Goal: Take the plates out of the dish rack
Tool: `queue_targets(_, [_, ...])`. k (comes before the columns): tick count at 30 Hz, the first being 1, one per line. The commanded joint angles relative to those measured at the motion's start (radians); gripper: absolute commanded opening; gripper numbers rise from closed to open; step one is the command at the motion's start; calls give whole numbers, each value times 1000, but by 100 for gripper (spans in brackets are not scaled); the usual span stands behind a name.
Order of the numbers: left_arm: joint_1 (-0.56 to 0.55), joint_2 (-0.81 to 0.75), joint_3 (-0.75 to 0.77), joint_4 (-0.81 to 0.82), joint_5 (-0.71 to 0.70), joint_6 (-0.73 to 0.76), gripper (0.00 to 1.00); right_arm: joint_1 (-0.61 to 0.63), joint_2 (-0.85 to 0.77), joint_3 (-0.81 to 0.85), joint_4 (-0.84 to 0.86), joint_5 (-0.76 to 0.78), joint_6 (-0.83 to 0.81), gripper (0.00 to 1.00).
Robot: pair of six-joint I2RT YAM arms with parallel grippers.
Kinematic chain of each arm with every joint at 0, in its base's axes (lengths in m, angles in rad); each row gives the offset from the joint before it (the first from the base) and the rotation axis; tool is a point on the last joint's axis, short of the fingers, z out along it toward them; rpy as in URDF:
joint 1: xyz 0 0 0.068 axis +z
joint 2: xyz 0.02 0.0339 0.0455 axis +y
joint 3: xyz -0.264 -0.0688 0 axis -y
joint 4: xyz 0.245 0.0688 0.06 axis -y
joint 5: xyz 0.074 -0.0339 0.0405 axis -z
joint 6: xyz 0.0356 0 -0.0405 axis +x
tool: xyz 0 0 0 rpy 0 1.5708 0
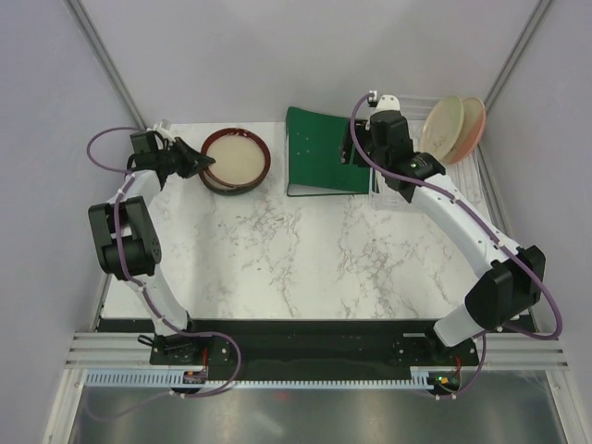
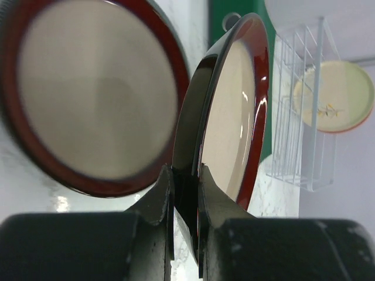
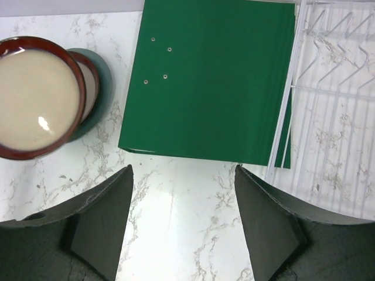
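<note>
Left claw (image 2: 184,175): pinching the rim of a red-rimmed plate (image 2: 234,111), held over a stack left of the green binder (image 1: 324,153).
Left wrist view only: sprig motif on the cream plate (image 2: 337,96).
Both wrist views: the stack itself, a second red-rimmed plate (image 3: 89,82) on a grey plate (image 3: 108,88), lying on the bench (image 3: 176,222).
Right claw (image 3: 183,170): spread, holding nothing, over the bench by the binder.
Dish rack (image 1: 472,180), right of the binder: holds the cream plate and a pink-edged plate (image 1: 474,118), both leaning.
</note>
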Motion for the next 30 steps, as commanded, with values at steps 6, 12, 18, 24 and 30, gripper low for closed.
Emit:
queue_targets(6, [36, 169, 200, 3, 49, -17, 2, -34, -65, -32, 25, 38, -35, 77])
queue_targets(12, [44, 252, 266, -10, 9, -33, 2, -48, -58, -39, 28, 27, -38, 77])
queue_targets(18, [46, 279, 298, -29, -19, -31, 2, -70, -55, -57, 28, 30, -39, 77])
queue_targets(24, [53, 254, 255, -55, -51, 10, 2, -124, -67, -65, 28, 13, -47, 77])
queue_targets(30, [55, 283, 249, -110, -34, 36, 29, -178, -77, -57, 26, 13, -62, 77])
